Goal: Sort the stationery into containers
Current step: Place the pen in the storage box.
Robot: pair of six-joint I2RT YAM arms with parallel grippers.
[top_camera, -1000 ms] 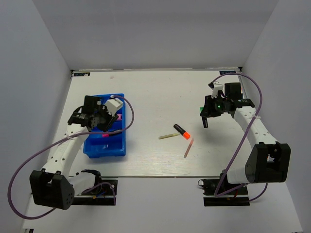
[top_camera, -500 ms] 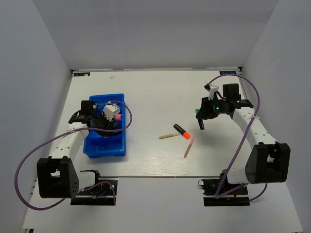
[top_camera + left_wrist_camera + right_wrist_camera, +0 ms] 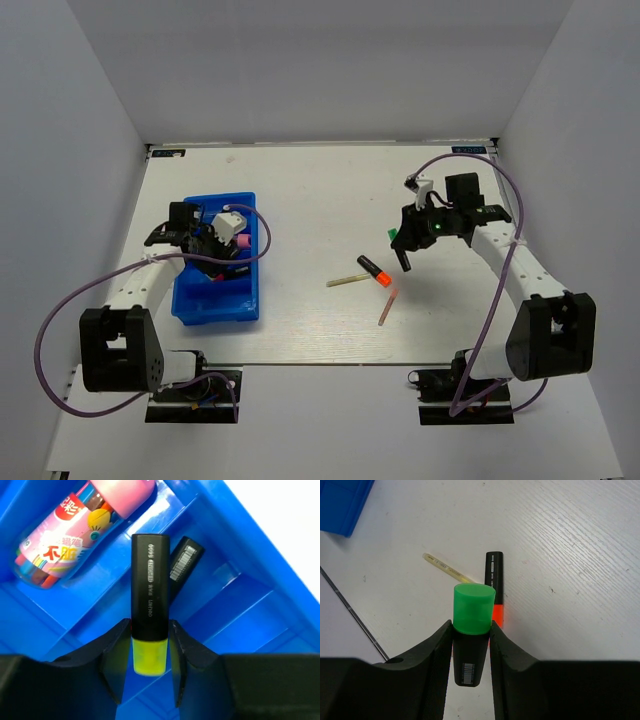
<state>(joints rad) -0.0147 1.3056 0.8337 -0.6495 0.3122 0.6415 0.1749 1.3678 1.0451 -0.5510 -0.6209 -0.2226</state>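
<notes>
Both arms reaching forward; left hand opening, right hand clamped tight.

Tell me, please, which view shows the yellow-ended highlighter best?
The left wrist view: the yellow-ended highlighter sits close up, label readable, between the fingers of the left end effector over the blue tray. The top external view hides it beneath the left arm; the right wrist view does not show it.

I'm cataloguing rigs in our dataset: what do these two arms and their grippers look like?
Both the left arm and right arm have white links with black joint housings. A purple cable loops beside each from base to wrist. The left gripper and right gripper have curved matte black fingers.
</notes>
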